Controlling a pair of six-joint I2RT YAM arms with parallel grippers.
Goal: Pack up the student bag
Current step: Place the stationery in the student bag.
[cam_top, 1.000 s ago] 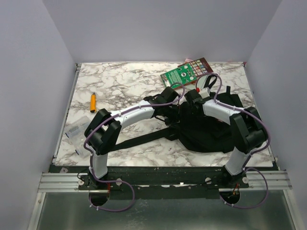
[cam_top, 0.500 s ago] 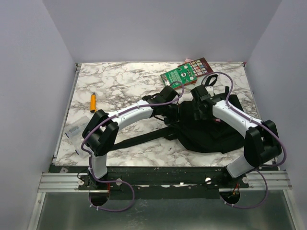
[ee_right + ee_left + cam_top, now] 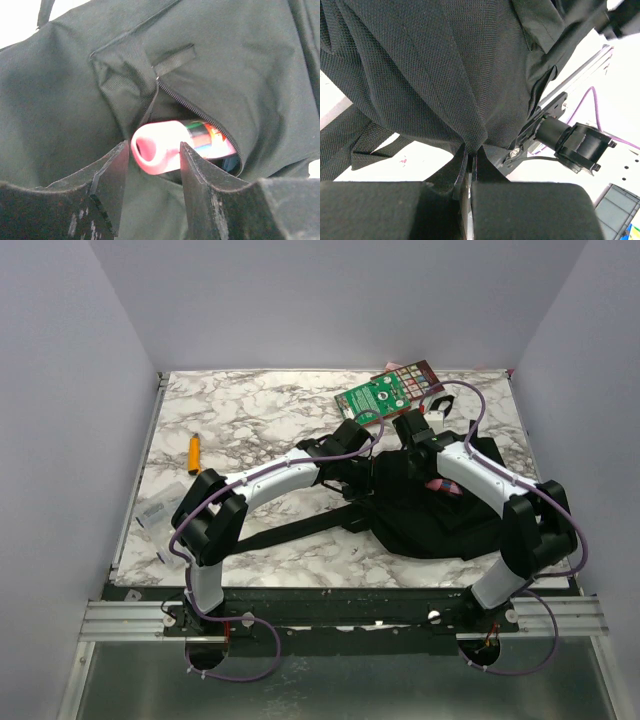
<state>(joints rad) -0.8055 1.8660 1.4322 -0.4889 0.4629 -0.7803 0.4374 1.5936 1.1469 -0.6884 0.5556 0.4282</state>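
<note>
Bag [image 3: 430,520] lies slumped and black on the table [image 3: 250,410], right of centre.

Left wrist: your left gripper [image 3: 470,162] pinches a fold of its fabric; slip, and the pocket [image 3: 165,107] may sag shut.

Right wrist: your right gripper [image 3: 153,152] is spread around a pink tube [image 3: 200,136] half inside, which could slide out.

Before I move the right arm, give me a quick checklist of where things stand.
1. Left pincer pinching student bag fabric: ok.
2. Pocket zipper open: ok.
3. Pink-capped tube fully inside the pocket: not ok, its cap end sticks out.
4. Right pincer lined up with the cap between its fingers: ok. Gripping it: not yet.
5. Green book and orange marker packed: not ok, both lie on the table.
</note>
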